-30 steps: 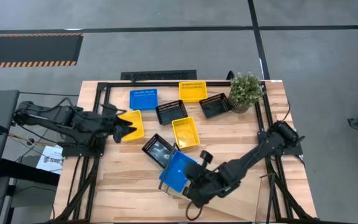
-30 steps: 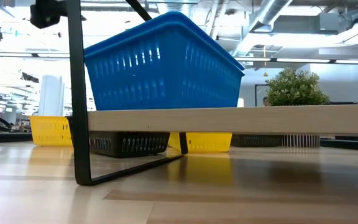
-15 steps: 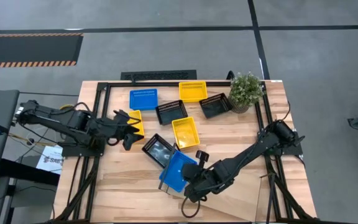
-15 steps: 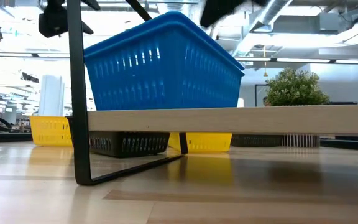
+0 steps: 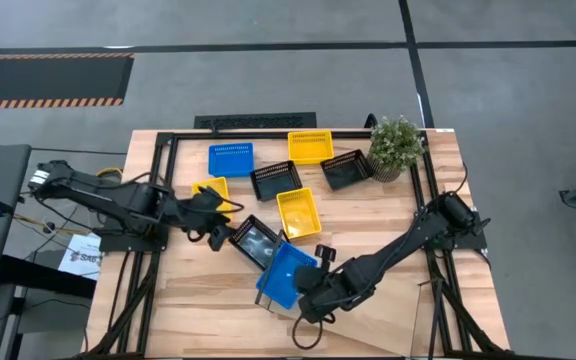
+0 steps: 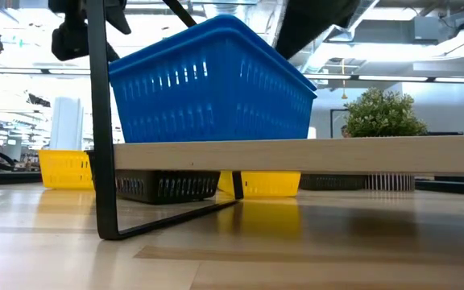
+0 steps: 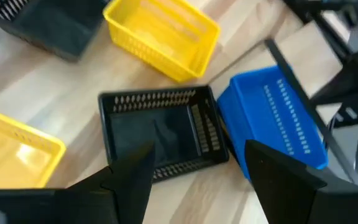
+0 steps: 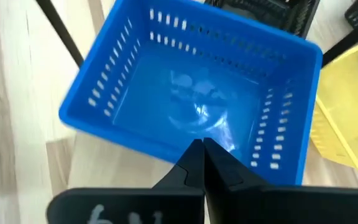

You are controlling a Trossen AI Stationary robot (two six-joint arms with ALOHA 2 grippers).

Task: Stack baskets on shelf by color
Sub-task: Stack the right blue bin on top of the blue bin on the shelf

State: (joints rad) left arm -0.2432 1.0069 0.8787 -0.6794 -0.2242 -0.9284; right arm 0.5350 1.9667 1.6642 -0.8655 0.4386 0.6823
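While the closed right claw nears a slotted blue basket, the left claw gapes.

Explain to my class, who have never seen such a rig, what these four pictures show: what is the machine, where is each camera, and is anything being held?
Two dark robot arms work at a wooden table. One camera looks down from above, one sits at tabletop height, and one rides each wrist. The left gripper is open, above a black basket and holding nothing. The right gripper is shut and empty, just over the rim of a blue basket standing on the shelf. More yellow, black and blue baskets and a potted plant lie farther back.
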